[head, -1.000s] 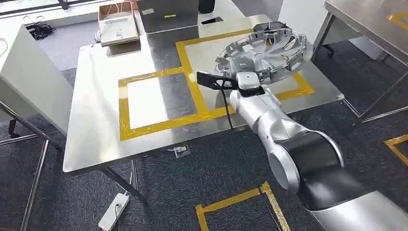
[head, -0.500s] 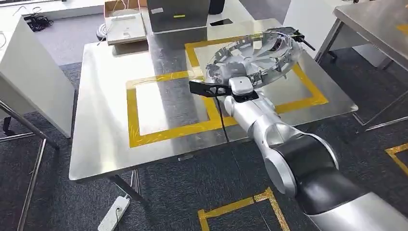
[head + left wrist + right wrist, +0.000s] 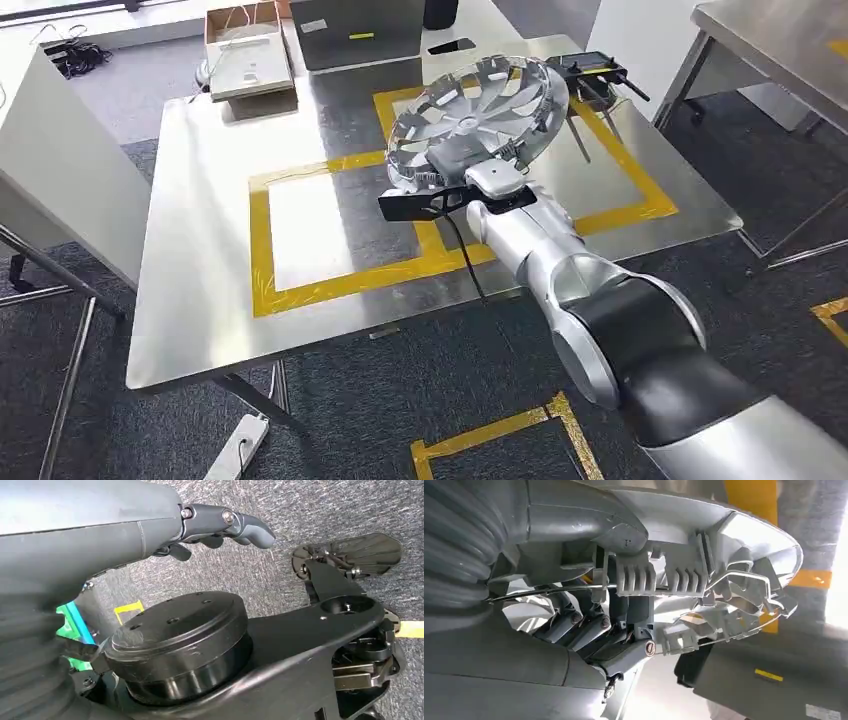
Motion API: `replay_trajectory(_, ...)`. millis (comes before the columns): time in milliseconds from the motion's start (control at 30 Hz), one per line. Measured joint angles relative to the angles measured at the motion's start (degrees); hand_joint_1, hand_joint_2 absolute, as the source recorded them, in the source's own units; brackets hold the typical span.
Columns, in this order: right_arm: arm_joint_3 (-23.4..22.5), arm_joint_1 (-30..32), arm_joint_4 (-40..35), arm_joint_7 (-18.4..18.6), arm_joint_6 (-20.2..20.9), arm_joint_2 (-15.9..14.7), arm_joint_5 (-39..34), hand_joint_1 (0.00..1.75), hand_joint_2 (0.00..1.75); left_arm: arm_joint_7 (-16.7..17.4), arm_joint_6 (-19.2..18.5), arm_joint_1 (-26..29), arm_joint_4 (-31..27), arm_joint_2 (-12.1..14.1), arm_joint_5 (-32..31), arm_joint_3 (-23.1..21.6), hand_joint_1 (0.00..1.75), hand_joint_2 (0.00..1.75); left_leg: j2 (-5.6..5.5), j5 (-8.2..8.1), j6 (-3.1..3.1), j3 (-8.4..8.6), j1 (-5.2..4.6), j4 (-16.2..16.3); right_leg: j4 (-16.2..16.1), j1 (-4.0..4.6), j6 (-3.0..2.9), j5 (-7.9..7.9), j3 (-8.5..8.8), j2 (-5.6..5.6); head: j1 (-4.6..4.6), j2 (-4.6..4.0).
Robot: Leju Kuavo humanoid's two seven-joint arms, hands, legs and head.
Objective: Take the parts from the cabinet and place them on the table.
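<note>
The right hand (image 3: 462, 160) grips the silver wheel cover (image 3: 480, 115) by its rim, tilted above the steel table (image 3: 200, 290). The right wrist view reveals dark fingers (image 3: 589, 630) hooked inside the rim. The left hand (image 3: 220, 527) hangs over carpet, holding nothing, fingers loosely curled.

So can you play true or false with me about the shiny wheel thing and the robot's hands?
1. The right hand holds the silver wheel cover. True.
2. The wheel cover lies flat on the floor. False: it is held tilted above the steel table.
3. Yellow tape marks rectangles on the table. True.
4. The left hand holds a part. False: it holds nothing and hangs over grey carpet.
5. A cardboard box sits at the table's far edge. True.
</note>
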Motion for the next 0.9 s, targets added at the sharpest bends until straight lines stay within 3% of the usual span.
replay_trajectory(33,0.00,0.00,0.00,-0.13,0.09,0.00,0.00,0.00,0.00,-0.07,0.02,0.01,0.00,0.00,0.00,0.00,0.00,1.75,0.00,0.01,-0.14,0.00,0.01,-0.01,0.00,0.00,0.00,0.00,0.00,0.00,0.00,0.00)
replay_trajectory(233,0.31,-0.34,0.00,-0.04,0.17,0.00,0.07,0.00,0.00,-0.70,0.02,0.08,0.00,0.00,-0.24,0.00,0.00,1.75,0.01,-0.01,-0.16,0.15,0.08,-0.01,-0.15,-0.04,-0.01,0.00,0.32,-0.01,0.02,0.00)
replay_trajectory(267,0.33,-0.43,0.00,-0.04,0.20,0.00,0.09,0.00,0.00,-0.90,0.02,0.08,0.00,0.00,-0.24,0.00,0.00,0.00,0.00,-0.01,-0.16,0.19,0.08,-0.01,-0.21,-0.04,0.00,0.01,0.41,-0.01,0.02,0.00)
replay_trajectory(900,0.46,-1.10,0.00,-0.04,0.13,0.00,-0.20,0.00,0.00,0.11,0.02,0.33,0.09,-0.02,0.46,0.07,0.00,0.00,-0.04,-0.03,-0.03,0.30,-0.05,0.16,-0.56,-0.06,0.34,0.24,0.82,-0.01,0.02,0.00)
